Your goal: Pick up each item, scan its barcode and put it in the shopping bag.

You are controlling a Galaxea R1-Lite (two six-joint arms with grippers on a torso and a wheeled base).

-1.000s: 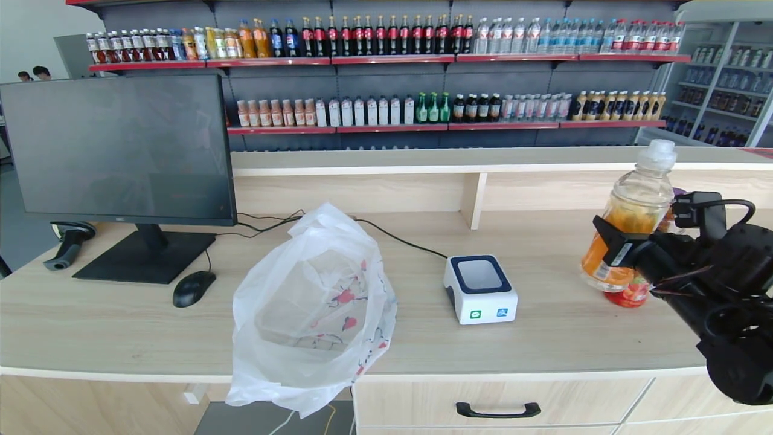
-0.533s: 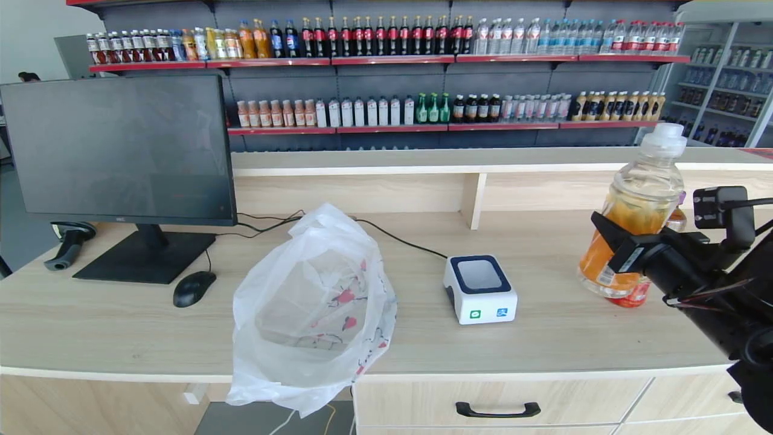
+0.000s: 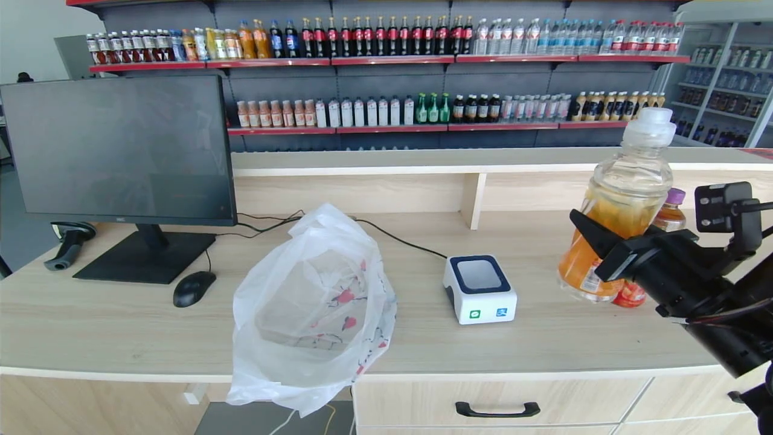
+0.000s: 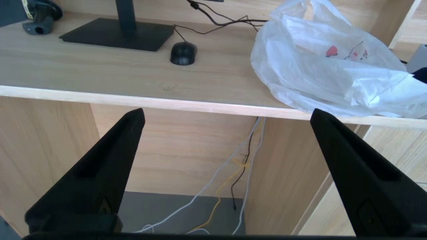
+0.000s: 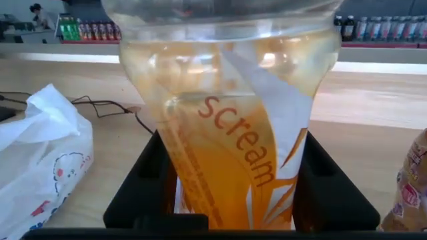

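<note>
Right jaws around bottle (image 3: pixel 625 193); scanner (image 3: pixel 480 289) nearby

the right hand (image 3: pixel 595 241) lifted the bottle (image 3: pixel 616 205) leftward.

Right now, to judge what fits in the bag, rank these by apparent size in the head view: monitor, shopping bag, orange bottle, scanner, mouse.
1. monitor
2. shopping bag
3. orange bottle, held in the right gripper; nearness to the camera may inflate it
4. scanner
5. mouse
</note>
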